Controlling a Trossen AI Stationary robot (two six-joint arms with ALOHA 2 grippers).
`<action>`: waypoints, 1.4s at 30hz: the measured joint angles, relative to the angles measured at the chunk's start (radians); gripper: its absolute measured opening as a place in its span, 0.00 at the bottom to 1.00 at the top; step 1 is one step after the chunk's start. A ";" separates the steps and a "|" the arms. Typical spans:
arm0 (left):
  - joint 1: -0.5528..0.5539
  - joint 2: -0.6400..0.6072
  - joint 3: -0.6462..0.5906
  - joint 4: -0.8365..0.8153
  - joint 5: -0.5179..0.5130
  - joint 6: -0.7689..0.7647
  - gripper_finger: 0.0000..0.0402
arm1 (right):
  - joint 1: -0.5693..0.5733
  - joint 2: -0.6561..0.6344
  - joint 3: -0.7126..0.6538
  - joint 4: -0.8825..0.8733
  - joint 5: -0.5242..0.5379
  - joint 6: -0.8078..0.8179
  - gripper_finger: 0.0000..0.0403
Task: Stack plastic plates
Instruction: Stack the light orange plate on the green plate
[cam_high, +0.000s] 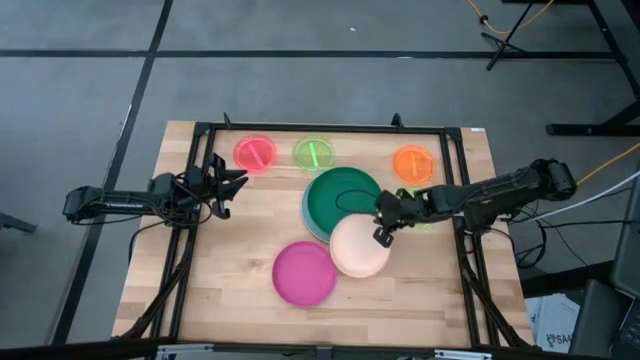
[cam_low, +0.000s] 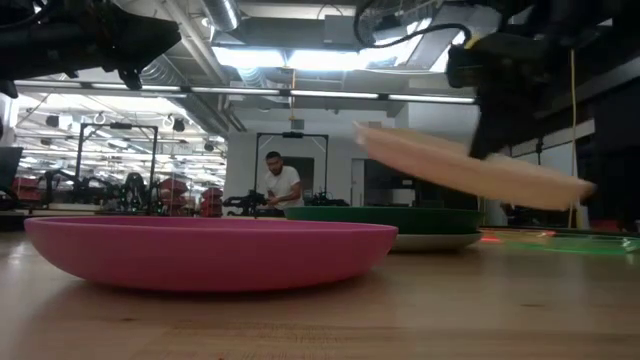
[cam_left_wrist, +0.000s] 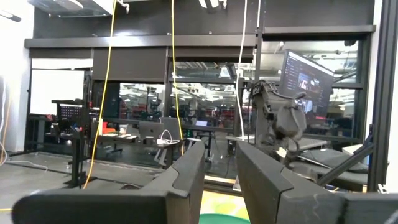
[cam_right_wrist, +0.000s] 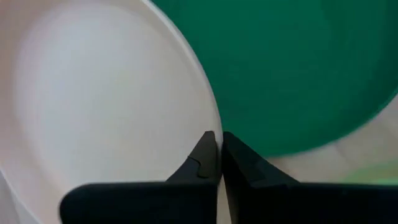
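Note:
My right gripper (cam_high: 384, 230) is shut on the peach plate (cam_high: 358, 247), which hangs tilted in the air in the low view (cam_low: 470, 168). Just beyond it, the dark green plate (cam_high: 343, 196) sits in the light blue plate (cam_high: 307, 215). The magenta plate (cam_high: 304, 272) rests flat on the table near the front. Small translucent plates lie along the far side: pink-red (cam_high: 255, 153), neon green (cam_high: 314, 153) and orange (cam_high: 413, 162). A second neon green plate (cam_high: 426, 223) lies under my right arm. My left gripper (cam_high: 228, 185) is open and held above the table's left side. My right gripper pinches the peach plate's rim (cam_right_wrist: 212, 121) between its two fingers (cam_right_wrist: 200, 158), one on the plate's inner face and one outside it. It comes slanting down from the table's right, on the rim side nearest the green plate. The plate is lifted clear and tilted.
A black frame (cam_high: 300, 129) runs around the table along its far, left and right sides. Bare wood lies in front of the magenta plate (cam_low: 210, 250) and at the table's left. A person stands in the room beyond the table (cam_low: 280, 185).

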 joint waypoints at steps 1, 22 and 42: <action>0.000 0.000 0.000 0.000 0.000 0.000 0.21 | -0.015 0.000 0.000 0.018 0.006 -0.010 0.00; 0.000 0.000 0.000 0.000 0.001 0.000 0.22 | -0.307 0.036 0.000 0.220 0.107 -0.186 0.00; 0.000 0.000 0.000 0.000 0.008 0.000 0.21 | -0.347 0.199 0.000 0.263 0.058 -0.249 0.00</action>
